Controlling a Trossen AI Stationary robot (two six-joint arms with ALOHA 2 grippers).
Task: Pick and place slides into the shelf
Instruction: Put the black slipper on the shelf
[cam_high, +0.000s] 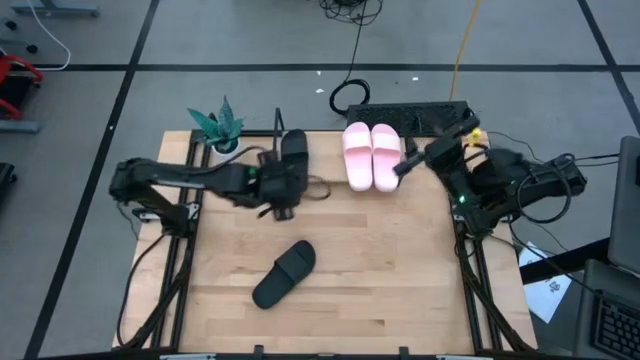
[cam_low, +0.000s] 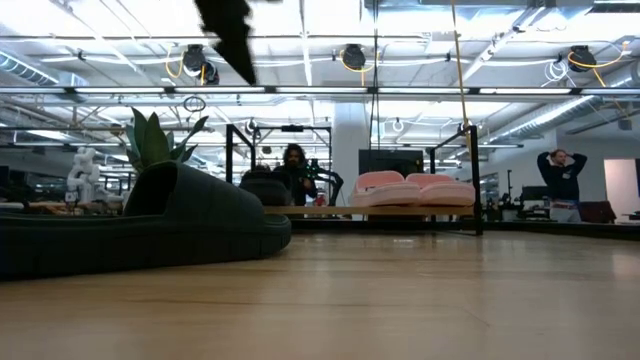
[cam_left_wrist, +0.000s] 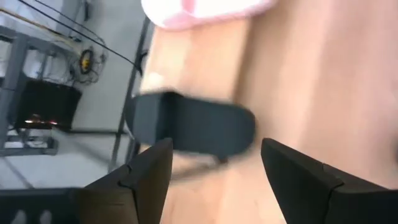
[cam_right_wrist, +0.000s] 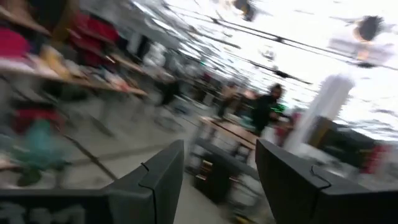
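Note:
Two pink slides (cam_high: 372, 155) lie side by side on the shelf (cam_high: 330, 162) at the table's far edge; the low view shows them too (cam_low: 410, 190). One black slide (cam_high: 293, 148) lies on the shelf to their left, and it also shows in the left wrist view (cam_left_wrist: 193, 127). The other black slide (cam_high: 284, 273) lies on the tabletop near the middle, sole down, close in the low view (cam_low: 140, 225). My left gripper (cam_high: 285, 190) is open just short of the shelf's black slide, touching nothing. My right gripper (cam_high: 402, 166) is open and empty, beside the pink slides' right.
A small green plant (cam_high: 218, 125) stands at the table's far left corner, beside the shelf. A black box with cables (cam_high: 410, 115) lies on the floor behind the table. People stand in the room beyond (cam_low: 562, 180). Bare tabletop (cam_high: 390, 280) lies right of the loose black slide.

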